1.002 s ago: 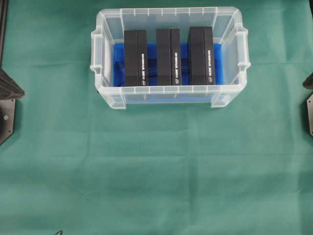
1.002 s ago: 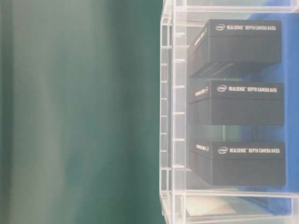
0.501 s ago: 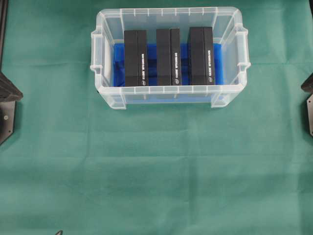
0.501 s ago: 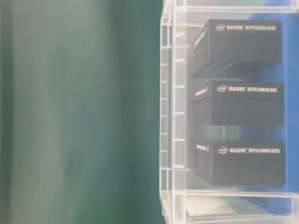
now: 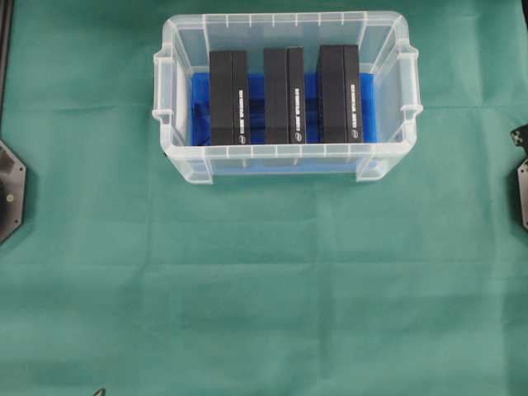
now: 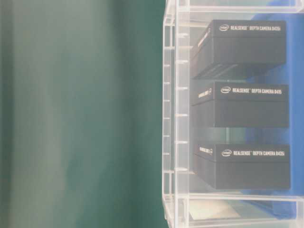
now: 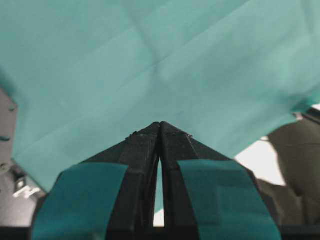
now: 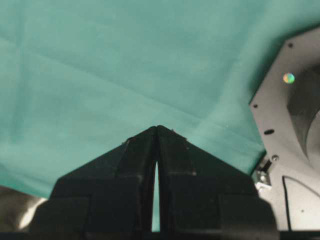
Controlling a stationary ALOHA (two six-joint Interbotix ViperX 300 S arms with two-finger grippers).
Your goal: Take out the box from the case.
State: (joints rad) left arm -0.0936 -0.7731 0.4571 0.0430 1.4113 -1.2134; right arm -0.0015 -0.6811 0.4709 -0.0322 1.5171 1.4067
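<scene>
The case [image 5: 285, 161] stands on the green cloth [image 5: 264, 280] covering the table, at the far middle of the overhead view, well apart from both hands and lying between their two sides. It is a clear plastic bin with a rimmed edge, a handle at each short end and a blue lining [image 5: 200, 111] across its bottom. Three black boxes stand inside it on edge, side by side with blue showing between them: the left box [image 5: 228, 97], the middle box [image 5: 284, 96] and the right box [image 5: 339, 94]. Each carries a line of white print along one narrow face; in the table-level view the print reads as a depth camera label. In that view the boxes are seen through the case's wall, none of them touching it.

The left hand [image 7: 160, 126] is fully closed, its two black fingertips pressed together with nothing between them, and it hangs over bare green cloth; the case is nowhere in its own view. Teal tape covers the outer faces of its fingers [image 7: 82, 200]. The right hand [image 8: 157, 129] is likewise closed tight and empty, over the cloth, with a dark metal base plate [image 8: 285, 125] just beside it at the cloth's edge.
</scene>
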